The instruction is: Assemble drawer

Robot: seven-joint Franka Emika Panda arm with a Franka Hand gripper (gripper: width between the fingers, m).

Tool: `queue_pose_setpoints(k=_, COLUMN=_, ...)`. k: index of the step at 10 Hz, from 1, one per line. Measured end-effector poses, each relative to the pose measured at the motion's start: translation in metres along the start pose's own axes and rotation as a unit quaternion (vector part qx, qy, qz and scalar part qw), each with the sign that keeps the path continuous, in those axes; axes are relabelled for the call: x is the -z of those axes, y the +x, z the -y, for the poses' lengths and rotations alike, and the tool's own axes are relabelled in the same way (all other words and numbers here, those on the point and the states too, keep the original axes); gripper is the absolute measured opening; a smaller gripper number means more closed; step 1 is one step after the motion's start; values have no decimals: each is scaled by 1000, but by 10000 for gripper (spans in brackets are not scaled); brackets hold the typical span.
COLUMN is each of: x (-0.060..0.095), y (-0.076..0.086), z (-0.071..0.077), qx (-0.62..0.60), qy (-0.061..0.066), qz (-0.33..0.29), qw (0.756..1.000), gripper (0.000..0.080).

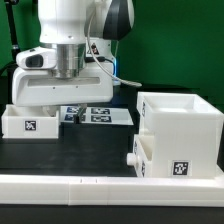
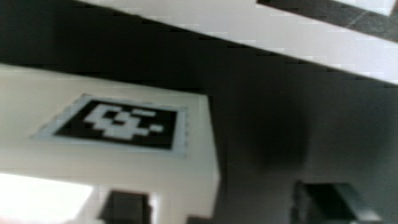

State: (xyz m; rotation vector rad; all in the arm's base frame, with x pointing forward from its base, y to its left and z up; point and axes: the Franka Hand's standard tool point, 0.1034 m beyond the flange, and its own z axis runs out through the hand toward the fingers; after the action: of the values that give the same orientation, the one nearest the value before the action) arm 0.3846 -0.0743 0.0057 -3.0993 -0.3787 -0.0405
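The large white open housing [image 1: 182, 130] stands at the exterior view's right, with one knobbed tray [image 1: 140, 153] in its lower front, its knob pointing left. The second white tray [image 1: 30, 121], tagged on its front, sits at the left. My gripper [image 1: 55, 105] hangs just past this tray's right end, its fingers visible against the marker board. In the wrist view a white tagged face of the tray [image 2: 121, 122] fills the near side. My gripper [image 2: 228, 205] is open: one finger [image 2: 125, 205] is over the white face, the other over dark table.
The marker board [image 1: 96, 115] lies flat behind, between the left tray and the housing. A long low white rail [image 1: 100, 188] runs along the front edge. A green backdrop stands behind the black table.
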Motion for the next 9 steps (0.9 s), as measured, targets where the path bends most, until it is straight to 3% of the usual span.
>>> queue_pose_setpoints(k=1, x=0, y=0, z=0, qx=0, qy=0, qz=0, qw=1000, gripper=251)
queue_pose_setpoints(k=2, x=0, y=0, z=0, qx=0, qy=0, qz=0, qw=1000, gripper=251)
queue_pose_setpoints(k=3, x=0, y=0, z=0, qx=0, qy=0, qz=0, qw=1000, gripper=78)
queue_pose_setpoints(k=4, x=0, y=0, z=0, qx=0, qy=0, qz=0, qw=1000, gripper=41)
queue_pose_setpoints(k=9, x=0, y=0, z=0, qx=1, qy=0, qz=0, qw=1000, gripper=41)
